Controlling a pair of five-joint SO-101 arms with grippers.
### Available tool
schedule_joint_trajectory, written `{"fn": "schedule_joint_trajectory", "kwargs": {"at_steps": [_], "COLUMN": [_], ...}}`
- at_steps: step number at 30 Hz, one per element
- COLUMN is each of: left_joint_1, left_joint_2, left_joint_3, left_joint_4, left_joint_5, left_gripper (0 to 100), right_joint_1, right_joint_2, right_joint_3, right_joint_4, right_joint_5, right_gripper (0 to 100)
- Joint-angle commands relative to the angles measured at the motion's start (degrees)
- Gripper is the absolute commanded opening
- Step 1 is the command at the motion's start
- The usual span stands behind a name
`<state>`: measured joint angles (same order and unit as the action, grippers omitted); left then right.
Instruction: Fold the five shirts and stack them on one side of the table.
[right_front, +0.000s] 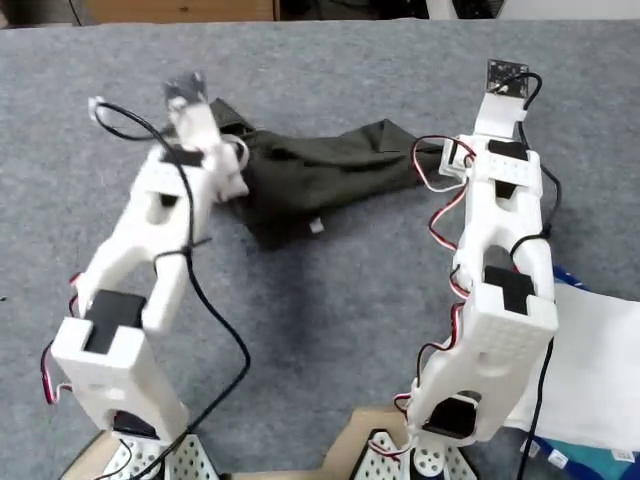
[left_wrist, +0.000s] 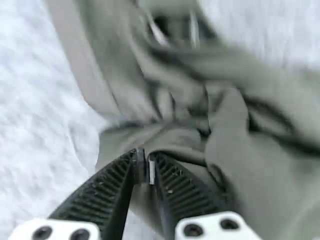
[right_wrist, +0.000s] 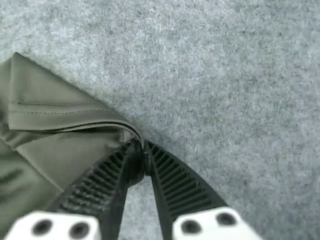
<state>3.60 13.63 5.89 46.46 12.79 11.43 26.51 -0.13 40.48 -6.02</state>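
Left pincer (left_wrist: 142, 159) is found closed on a bunched fold of the dark olive shirt (left_wrist: 240, 125). Its black ribbed jaws are drawn almost together, with a thin strip of cloth nipped between the tips. Right pincer (right_wrist: 139, 150) is likewise clamped, on the stitched hem at a corner of the same shirt, where the fabric is seen doubled over itself.

On the grey table (right_front: 330, 330) the shirt is spread crumpled between the two arms. It is placed toward the far edge, roughly midway between the left and right edges. From above, its left end is overlapped by the left arm's wrist and its right end by the right arm. In the left wrist view the cloth is heaped in ridges, and how the layers lie over one another cannot be told. Sleeves and collar cannot be identified. A small pale label (right_front: 316, 227) is noticed at the shirt's near side.

At the right edge, toward the near corner, a white cloth (right_front: 600, 370) is laid flat. It is partly hidden by the right arm and cut off at the frame. Something blue (right_front: 566, 274) is seen beneath it that cannot be identified.
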Motion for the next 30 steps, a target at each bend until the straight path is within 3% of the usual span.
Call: {"fn": "schedule_joint_trajectory", "kwargs": {"at_steps": [1, 6, 12, 16, 21, 26, 30], "left_joint_1": [-3.78, -5.71, -5.89, -6.15, -5.36, 2.81, 7.82], "left_joint_2": [1.80, 5.23, 7.08, 6.99, 6.90, 6.81, 6.64], "left_joint_3": [-12.66, -23.47, -31.12, -34.29, -39.12, -40.70, -35.52], "left_joint_4": [3.60, 9.05, 21.36, 30.07, 40.97, 53.19, 52.31], "left_joint_5": [0.70, 4.57, 7.21, 6.42, -3.96, -16.97, -19.25], "left_gripper": [2, 3, 17, 19, 19, 16, 8], "right_joint_1": [0.22, 0.22, 0.22, 0.22, -0.40, -0.40, -0.40], "right_joint_2": [-0.22, -0.22, -0.13, -0.13, -0.13, -0.13, -0.13], "right_joint_3": [-3.21, -3.21, -3.21, -3.21, -3.21, -3.21, -3.21], "right_joint_4": [0.18, 0.18, 0.18, 0.18, 0.18, 0.18, 0.18], "right_joint_5": [-0.26, -0.26, -0.26, -0.26, -0.18, -0.18, -0.18], "right_gripper": [0.5, 0.5, 0.5, 0.5, 0.5, 0.5, 0.5]}}
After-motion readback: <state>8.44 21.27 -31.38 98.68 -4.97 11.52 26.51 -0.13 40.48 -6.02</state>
